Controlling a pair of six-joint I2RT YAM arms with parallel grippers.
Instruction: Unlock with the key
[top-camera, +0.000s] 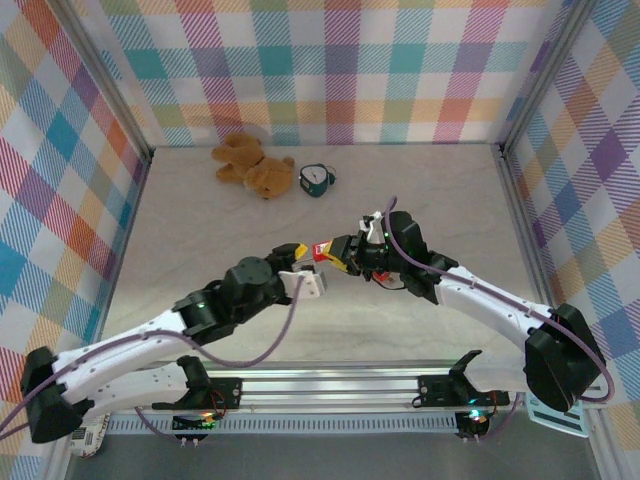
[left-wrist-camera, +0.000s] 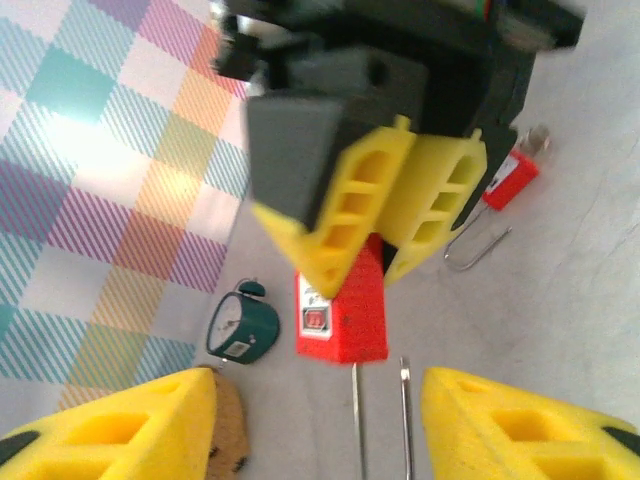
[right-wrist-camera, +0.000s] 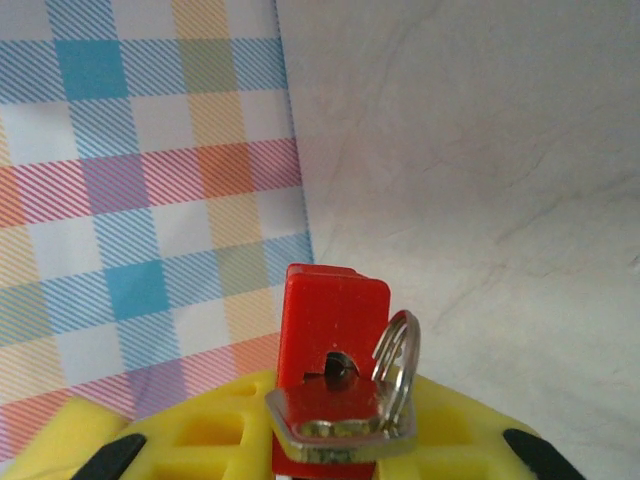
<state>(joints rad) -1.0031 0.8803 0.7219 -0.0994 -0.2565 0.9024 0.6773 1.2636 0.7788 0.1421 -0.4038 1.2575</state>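
key (right-wrist-camera: 340, 425): seated in keyhole (right-wrist-camera: 340, 366) of red padlock (right-wrist-camera: 330, 310), ring (right-wrist-camera: 402, 350) hanging beside
right gripper (left-wrist-camera: 375, 268): fingers (left-wrist-camera: 345, 205) pinching padlock body
left gripper (left-wrist-camera: 315, 395): fingers (left-wrist-camera: 520, 425) spread either side of shackle (left-wrist-camera: 404, 420), not touching
done: key inserted, by the look of it
remaining: turning key, freeing shackle

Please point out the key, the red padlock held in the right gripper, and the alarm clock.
key (right-wrist-camera: 335, 418): right wrist view, on its flat silver head.
red padlock (right-wrist-camera: 335, 305): right wrist view, on its red body.
alarm clock (top-camera: 316, 179): top external view, on its pale dial.
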